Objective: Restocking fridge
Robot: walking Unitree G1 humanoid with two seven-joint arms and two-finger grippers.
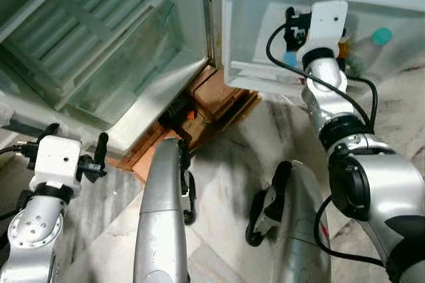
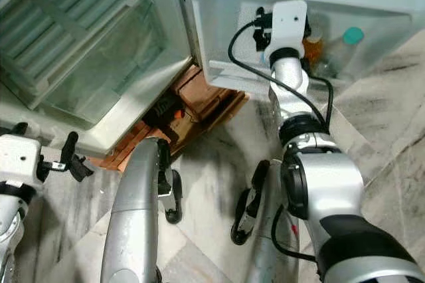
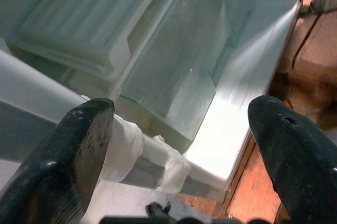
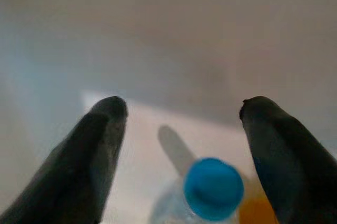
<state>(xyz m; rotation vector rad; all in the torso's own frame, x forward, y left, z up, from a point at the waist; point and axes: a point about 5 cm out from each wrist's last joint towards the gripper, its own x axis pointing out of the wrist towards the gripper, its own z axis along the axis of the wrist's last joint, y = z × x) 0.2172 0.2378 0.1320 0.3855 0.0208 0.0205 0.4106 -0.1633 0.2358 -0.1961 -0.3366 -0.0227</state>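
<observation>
**Right gripper poised over a blue-capped bottle in the fridge door shelf**

Right wrist view showed the right gripper point(image 4: 181, 155) with its two black fingers spread wide apart and nothing between them. A clear bottle with a blue cap point(image 4: 213, 188) sat low in the centre of that frame, below the gap between the fingers and not touched by either. Something orange showed just beside it at the lower right, too blurred to name.

In the head views the right arm reached to the upper right of the frame, into the door shelf point(image 1: 265, 74) of the open fridge. A second bottle with a teal cap point(image 1: 381, 36) stood further right in the same shelf, behind its translucent wall.

The left gripper point(image 3: 181, 145) hovered at the lower left of the head views, fingers parted and empty, facing the glass-fronted drawer point(image 3: 174, 82) of the fridge interior.

The blue-capped bottle looked like thin clear plastic, so probably light when empty and noticeably heavier if full. Its wall would likely be smooth and give under pressure. The cap seemed a small, slippery hold. A grip on the neck or upper body just beneath the cap, with the fingers on either side, would probably be steadier and keep it upright.
</observation>
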